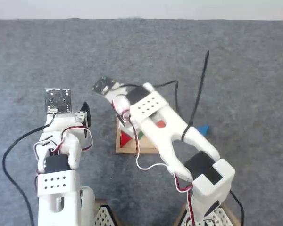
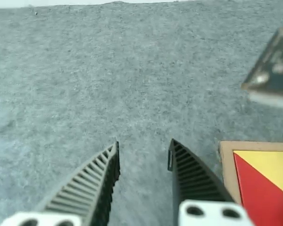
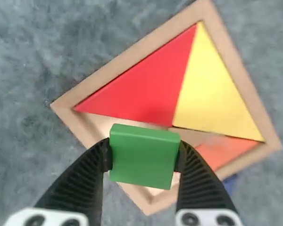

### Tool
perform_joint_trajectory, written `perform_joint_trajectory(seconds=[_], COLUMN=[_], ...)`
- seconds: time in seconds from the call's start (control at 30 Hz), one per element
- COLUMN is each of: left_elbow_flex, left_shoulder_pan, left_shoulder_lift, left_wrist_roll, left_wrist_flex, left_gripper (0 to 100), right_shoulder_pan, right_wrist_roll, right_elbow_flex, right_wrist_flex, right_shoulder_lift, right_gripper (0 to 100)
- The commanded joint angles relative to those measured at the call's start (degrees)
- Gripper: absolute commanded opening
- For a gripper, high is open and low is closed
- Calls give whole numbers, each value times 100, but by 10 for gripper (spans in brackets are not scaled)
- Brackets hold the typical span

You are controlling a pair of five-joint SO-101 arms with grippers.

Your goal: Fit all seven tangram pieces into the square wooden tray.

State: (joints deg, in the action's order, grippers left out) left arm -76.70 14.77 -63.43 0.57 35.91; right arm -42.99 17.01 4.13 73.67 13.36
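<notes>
- Grasping a green piece [image 3: 142, 160], the right tool [image 3: 142, 148] is hovering over the tray's [image 3: 127, 62] unfilled corner.
- The tray is sitting near the worktop's [image 1: 226, 56] middle, holding a red triangle [image 3: 141, 89], a yellow triangle [image 3: 212, 99] and an orange piece [image 3: 226, 150].
- The left tool [image 2: 144, 143] is hanging released over the worktop, just beside the tray.
- A blue piece [image 1: 203, 129] is lying beside the tray, toward the worktop's right edge.

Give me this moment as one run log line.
right gripper: shut on green piece over tray | tray: red triangle, yellow triangle, orange piece in | left gripper: open over mat | blue piece: outside tray
</notes>
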Motion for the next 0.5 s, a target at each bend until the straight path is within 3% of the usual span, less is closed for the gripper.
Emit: perform_joint_trajectory(seconds=[0.0,0.27,0.47], left_elbow_flex=[532,655,655], left_shoulder_pan=[53,53,53], left_shoulder_lift=[-114,-105,-105], left_wrist_roll=[378,422,422], left_wrist_flex=[466,686,686], left_gripper=[163,163,163], right_shoulder_pan=[-13,-13,180], right_wrist_roll=[-70,-264,114], right_elbow_flex=[290,677,853], right_wrist_flex=[-470,-787,-778], right_shoulder_lift=[-180,-180,-171], right_gripper=[61,65,110])
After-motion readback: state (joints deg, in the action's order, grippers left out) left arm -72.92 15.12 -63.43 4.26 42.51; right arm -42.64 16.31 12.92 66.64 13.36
